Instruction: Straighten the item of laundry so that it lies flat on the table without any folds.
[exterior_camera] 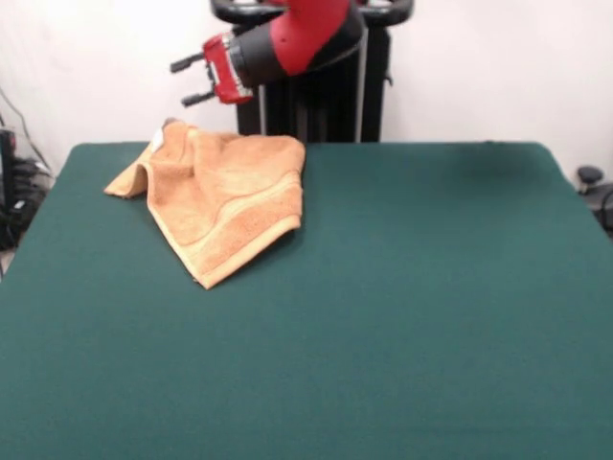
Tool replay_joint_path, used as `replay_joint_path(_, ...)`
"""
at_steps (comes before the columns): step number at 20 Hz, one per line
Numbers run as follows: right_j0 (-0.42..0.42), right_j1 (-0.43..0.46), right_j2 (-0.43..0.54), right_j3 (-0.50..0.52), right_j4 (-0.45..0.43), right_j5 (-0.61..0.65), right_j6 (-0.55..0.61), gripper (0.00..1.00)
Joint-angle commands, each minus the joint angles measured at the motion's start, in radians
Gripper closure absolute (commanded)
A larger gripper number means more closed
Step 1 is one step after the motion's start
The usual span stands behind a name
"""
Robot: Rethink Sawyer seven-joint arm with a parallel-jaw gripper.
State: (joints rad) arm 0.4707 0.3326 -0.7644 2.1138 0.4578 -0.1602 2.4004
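An orange-tan terry towel, the item of laundry point(222, 196), lies crumpled on the far left part of the dark green table point(402, 316). Its far corner is bunched and raised, one flap folds over on the left, and a woven band runs near its front hem. My gripper point(190, 82) hangs in the air above and just behind the towel's raised far corner, pointing left. Its two black fingers point(186, 64) stand apart with nothing between them. It does not touch the towel.
The red and black arm point(306, 34) reaches in from the top centre. Cables and equipment sit off the table's left edge point(14, 192), and a dark object point(589, 177) sits beyond the right edge.
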Motion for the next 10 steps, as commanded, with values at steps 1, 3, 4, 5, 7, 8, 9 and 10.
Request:
replay_joint_path(1,-0.619,-0.422,0.414,-0.029,-0.376,-0.113,0.02,0.0)
replay_joint_path(3,-0.767,-0.478,0.506,-0.019,-0.51,-0.113,0.015,0.0)
replay_joint_path(4,-0.826,-0.493,0.546,-0.018,-0.576,-0.127,0.021,0.0)
replay_joint_path(5,-0.866,-0.515,0.575,-0.011,-0.613,-0.111,0.022,0.0)
replay_joint_path(7,-0.917,-0.559,0.612,-0.004,-0.684,-0.08,0.014,0.0)
replay_joint_path(8,-0.926,-0.582,0.618,-0.003,-0.697,-0.054,0.003,0.0)
replay_joint_path(9,-0.94,-0.601,0.627,-0.007,-0.73,-0.034,-0.014,0.0)
replay_joint_path(10,-0.924,-0.612,0.612,-0.026,-0.76,-0.031,-0.037,0.0)
